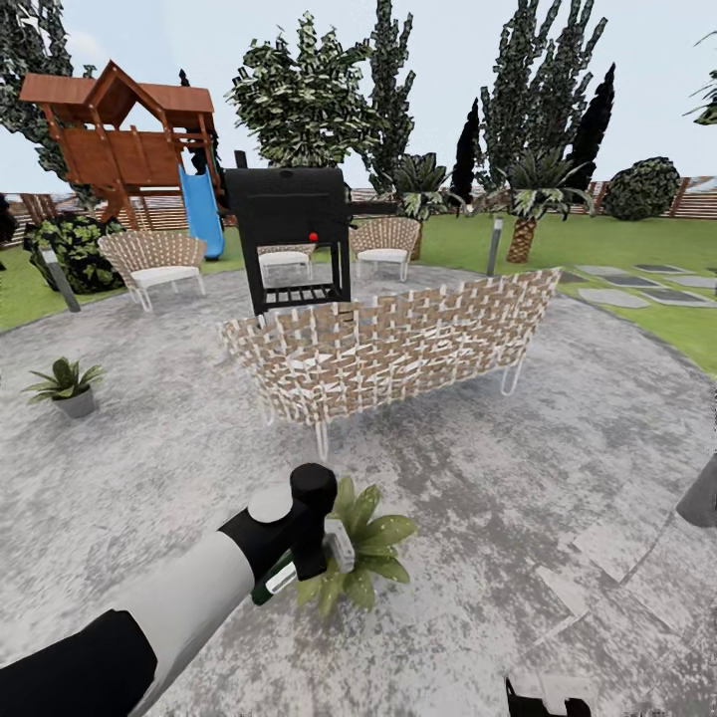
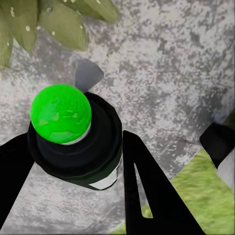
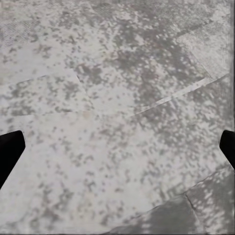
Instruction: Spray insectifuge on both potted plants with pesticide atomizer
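Note:
My left gripper (image 1: 299, 566) hangs low over the patio, shut on the pesticide atomizer (image 1: 273, 584), whose dark green body pokes out below the wrist. In the left wrist view the atomizer (image 2: 73, 142) sits between the black fingers (image 2: 147, 196), its green spot facing the camera. Right beneath and just beyond it is one potted plant (image 1: 366, 543), whose leaves (image 2: 49, 19) also show in the left wrist view. The other potted plant (image 1: 64, 382) stands in its grey pot at the patio's left. My right gripper (image 3: 117, 149) is open over bare paving, and it shows at the bottom edge (image 1: 543, 699).
A wicker sofa (image 1: 398, 344) stands just beyond the near plant, with a black grill (image 1: 289, 234) behind it. Wicker chairs (image 1: 154, 261), a wooden playset with a blue slide (image 1: 202, 211) and trees lie further back. A grey post (image 1: 702, 493) is at the right edge.

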Controlling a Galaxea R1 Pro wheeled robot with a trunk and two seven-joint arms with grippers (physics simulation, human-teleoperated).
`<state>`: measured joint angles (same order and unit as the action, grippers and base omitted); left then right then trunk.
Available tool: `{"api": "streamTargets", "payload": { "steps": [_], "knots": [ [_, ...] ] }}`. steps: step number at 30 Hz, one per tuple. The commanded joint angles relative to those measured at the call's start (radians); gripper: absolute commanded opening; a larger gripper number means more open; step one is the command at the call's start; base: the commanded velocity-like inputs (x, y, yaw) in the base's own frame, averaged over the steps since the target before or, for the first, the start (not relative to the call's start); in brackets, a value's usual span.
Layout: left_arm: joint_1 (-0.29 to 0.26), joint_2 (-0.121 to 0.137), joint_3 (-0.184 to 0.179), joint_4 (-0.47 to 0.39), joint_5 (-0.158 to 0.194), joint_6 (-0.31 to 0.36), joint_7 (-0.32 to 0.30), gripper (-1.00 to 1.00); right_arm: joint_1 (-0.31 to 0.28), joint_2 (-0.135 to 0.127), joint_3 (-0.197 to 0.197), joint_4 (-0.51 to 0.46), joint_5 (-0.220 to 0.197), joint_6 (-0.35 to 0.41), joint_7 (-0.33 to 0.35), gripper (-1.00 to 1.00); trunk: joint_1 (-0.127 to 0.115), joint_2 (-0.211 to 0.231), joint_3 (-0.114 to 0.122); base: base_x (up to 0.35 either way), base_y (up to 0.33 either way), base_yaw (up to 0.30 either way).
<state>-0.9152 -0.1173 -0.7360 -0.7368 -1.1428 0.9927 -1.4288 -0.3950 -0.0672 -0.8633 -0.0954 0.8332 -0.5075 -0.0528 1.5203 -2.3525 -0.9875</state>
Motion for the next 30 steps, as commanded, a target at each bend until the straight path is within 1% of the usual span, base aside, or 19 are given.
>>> {"api": "streamTargets", "payload": {
  "steps": [1,3,5,9,12,15,16,18,19,20,22,23,24,25,26,27,28,29,30],
  "knots": [
    [0.016,0.007,0.018,-0.001,-0.009,0.008,-0.009,-1.0,-0.001,0.0,-0.005,0.002,0.011,-0.003,-0.006,1.0,-0.001,0.0,-0.001,-0.341,0.0,0.0],
    [0.039,0.012,0.054,-0.001,-0.007,0.005,0.0,-1.0,-0.001,0.0,-0.005,0.002,0.011,-0.003,-0.006,1.0,-0.001,0.0,-0.001,-0.341,0.0,0.0],
    [0.053,0.012,0.087,-0.001,-0.005,0.002,0.034,-1.0,-0.001,0.0,-0.005,0.002,0.011,-0.003,-0.006,1.0,-0.001,0.0,-0.001,-0.341,0.0,0.0],
    [0.063,0.011,0.106,-0.001,0.013,0.001,0.06,-1.0,-0.001,0.0,-0.005,0.002,0.011,-0.003,-0.006,1.0,-0.001,0.0,-0.001,-0.341,0.0,0.0],
    [0.085,0.011,0.107,-0.002,0.073,-0.001,0.063,-1.0,-0.001,0.0,-0.005,0.002,0.012,-0.003,-0.006,1.0,-0.001,0.0,-0.001,-0.341,0.0,0.0],
    [0.115,0.006,0.107,-0.002,0.11,-0.003,0.069,-1.0,-0.001,0.0,-0.005,0.002,0.012,-0.003,-0.006,1.0,-0.001,0.0,-0.001,-0.341,0.0,0.0],
    [0.126,0.005,0.107,-0.002,0.132,-0.013,0.078,-1.0,-0.001,0.0,-0.005,0.002,0.012,-0.003,-0.006,1.0,-0.001,0.0,-0.001,-0.341,0.0,0.0],
    [0.147,0.003,0.108,-0.003,0.193,-0.066,0.113,-1.0,-0.001,0.0,-0.005,0.002,0.012,-0.003,-0.006,1.0,-0.001,0.0,-0.001,-0.341,0.0,0.0],
    [0.158,0.003,0.109,-0.002,0.234,-0.097,0.146,-1.0,-0.001,0.0,-0.005,0.002,0.012,-0.003,-0.006,1.0,-0.001,0.0,-0.001,-0.278,0.0,0.0],
    [0.175,0.003,0.109,0.002,0.306,-0.14,0.206,-1.0,-0.001,0.0,-0.005,0.001,0.012,-0.003,-0.005,1.0,-0.001,0.0,-0.001,-0.142,0.0,0.0],
    [0.217,0.005,0.11,0.011,0.484,-0.239,0.361,-1.0,-0.001,-0.001,-0.006,0.0,0.012,-0.003,-0.004,1.0,-0.001,0.0,-0.001,-0.055,0.0,0.0],
    [0.233,0.007,0.109,0.013,0.544,-0.287,0.413,-1.0,-0.001,-0.002,-0.006,-0.002,0.012,-0.003,-0.004,1.0,-0.001,0.0,-0.001,-0.024,0.0,0.0],
    [0.255,0.012,0.11,0.017,0.621,-0.368,0.48,-1.0,-0.001,-0.006,-0.006,-0.004,0.014,-0.003,-0.003,1.0,-0.001,0.0,-0.001,-0.012,0.0,0.0],
    [0.275,0.018,0.11,0.048,0.692,-0.491,0.539,-1.0,-0.002,-0.012,0.006,-0.018,0.038,-0.002,0.0,1.0,-0.001,0.0,-0.001,-0.005,0.0,0.0],
    [0.282,0.02,0.112,0.088,0.718,-0.57,0.56,-1.0,-0.003,-0.014,0.038,-0.049,0.082,0.0,0.001,1.0,-0.001,0.0,-0.001,-0.003,0.0,0.0],
    [0.286,0.022,0.119,0.133,0.732,-0.637,0.571,-1.0,-0.003,-0.015,0.085,-0.084,0.148,0.003,0.002,1.0,-0.001,0.0,-0.001,-0.001,0.0,0.0],
    [0.287,0.026,0.142,0.176,0.74,-0.696,0.577,-1.0,-0.005,-0.015,0.137,-0.107,0.221,0.006,0.003,1.0,-0.001,0.0,-0.001,0.0,0.0,0.0],
    [0.288,0.035,0.188,0.212,0.744,-0.755,0.58,-1.0,-0.013,-0.015,0.181,-0.119,0.292,0.01,0.017,1.0,-0.001,0.0,-0.001,0.0,0.0,0.0],
    [0.289,0.049,0.242,0.238,0.748,-0.813,0.578,-1.0,-0.029,-0.016,0.208,-0.127,0.351,0.012,0.076,1.0,-0.001,0.0,-0.001,0.0,0.0,0.0]
  ]
}}
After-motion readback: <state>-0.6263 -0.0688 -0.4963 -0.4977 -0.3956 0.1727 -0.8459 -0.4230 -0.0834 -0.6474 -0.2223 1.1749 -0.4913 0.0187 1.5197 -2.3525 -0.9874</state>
